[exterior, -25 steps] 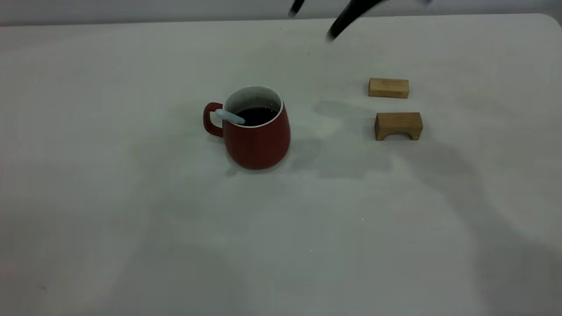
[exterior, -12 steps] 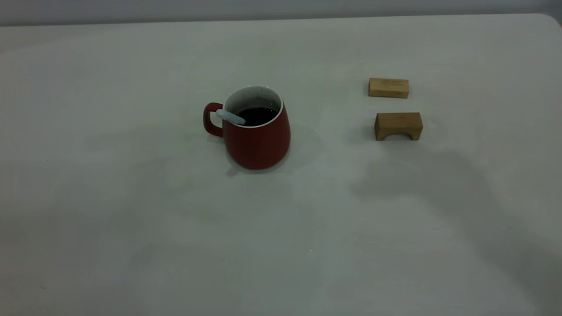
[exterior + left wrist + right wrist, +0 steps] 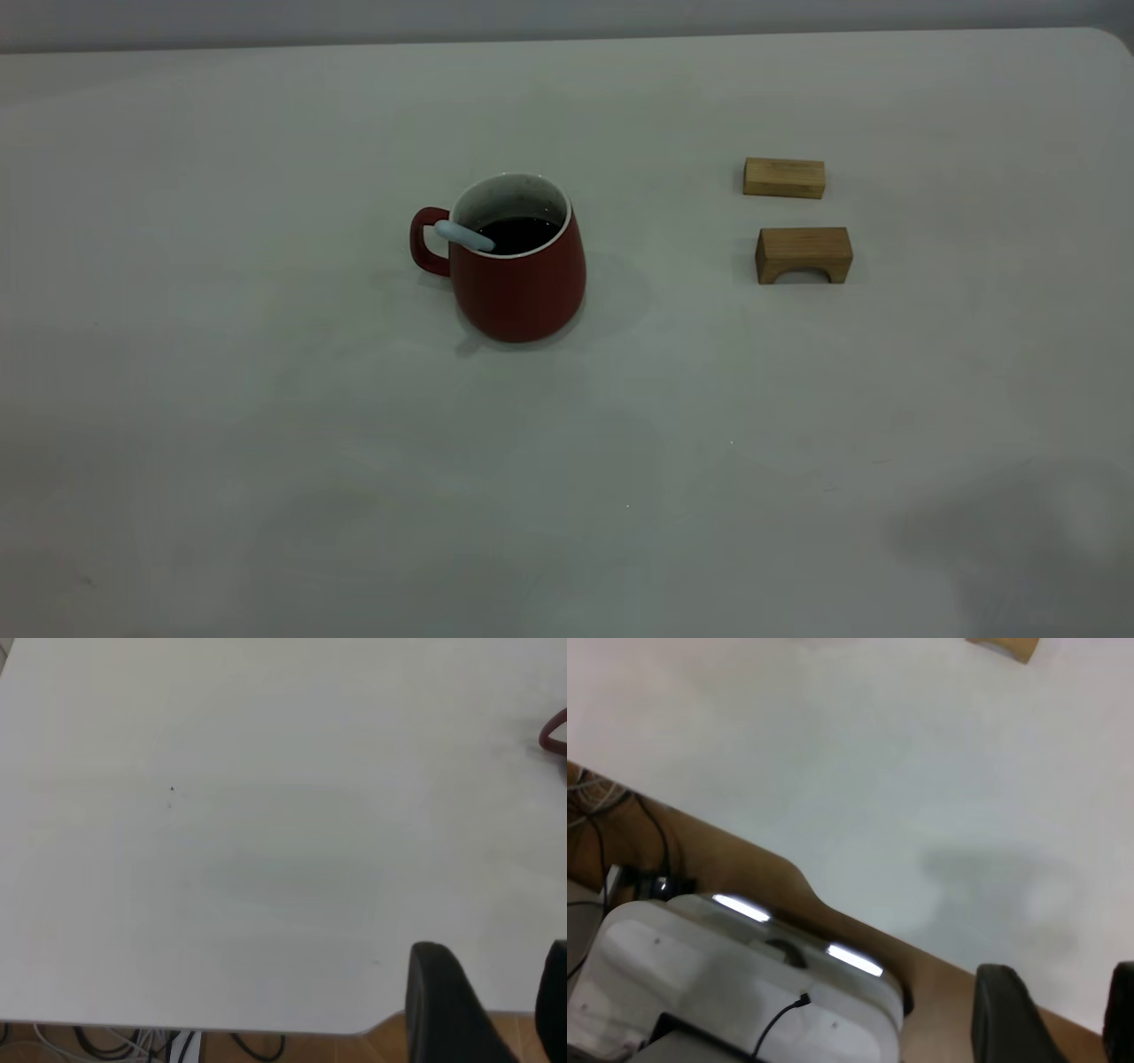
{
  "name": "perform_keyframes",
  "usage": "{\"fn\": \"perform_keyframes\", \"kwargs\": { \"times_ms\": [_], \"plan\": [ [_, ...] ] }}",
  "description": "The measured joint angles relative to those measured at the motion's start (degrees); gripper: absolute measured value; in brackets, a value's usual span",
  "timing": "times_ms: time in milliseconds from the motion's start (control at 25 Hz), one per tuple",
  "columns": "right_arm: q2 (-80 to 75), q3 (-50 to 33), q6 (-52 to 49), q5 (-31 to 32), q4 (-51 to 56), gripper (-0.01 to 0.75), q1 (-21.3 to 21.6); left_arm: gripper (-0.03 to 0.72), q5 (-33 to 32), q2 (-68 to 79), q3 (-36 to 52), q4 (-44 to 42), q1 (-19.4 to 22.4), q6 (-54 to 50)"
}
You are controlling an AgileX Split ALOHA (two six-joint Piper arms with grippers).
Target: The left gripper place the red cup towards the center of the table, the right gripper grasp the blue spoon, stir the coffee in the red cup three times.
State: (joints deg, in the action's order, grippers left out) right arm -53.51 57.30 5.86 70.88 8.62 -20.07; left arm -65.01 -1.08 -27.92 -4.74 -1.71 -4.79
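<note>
Here the red cup (image 3: pixel 518 266) sits mid-table (image 3: pixel 266 443) (bare surface all round); both grippers' (image 3: pixel 496 1010) (image 3: pixel 1059 1019) fingers spread at the edges

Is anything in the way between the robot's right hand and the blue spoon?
Nothing visible. The right gripper sits off the table's edge. The blue spoon leans in the red cup.
</note>
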Motion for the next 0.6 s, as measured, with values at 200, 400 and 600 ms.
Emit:
{"fn": "perform_keyframes", "kwargs": {
  "times_ms": [200, 400, 600],
  "plan": [
    [18.97, -8.37, 3.36, 0.00, -0.29, 0.279, 0.56, 0.334, 0.00, 0.00, 0.00, 0.00, 0.00, 0.00],
    [34.11, -15.59, 3.84, 0.00, -2.29, 0.251, 6.37, 0.334, 0.00, 0.00, 0.00, 0.00, 0.00, 0.00],
    [44.19, -24.59, 1.94, -2.52, -5.38, 0.241, 10.42, 0.334, 0.00, 0.00, 0.00, 0.00, 0.00, 0.00]
  ]
}}
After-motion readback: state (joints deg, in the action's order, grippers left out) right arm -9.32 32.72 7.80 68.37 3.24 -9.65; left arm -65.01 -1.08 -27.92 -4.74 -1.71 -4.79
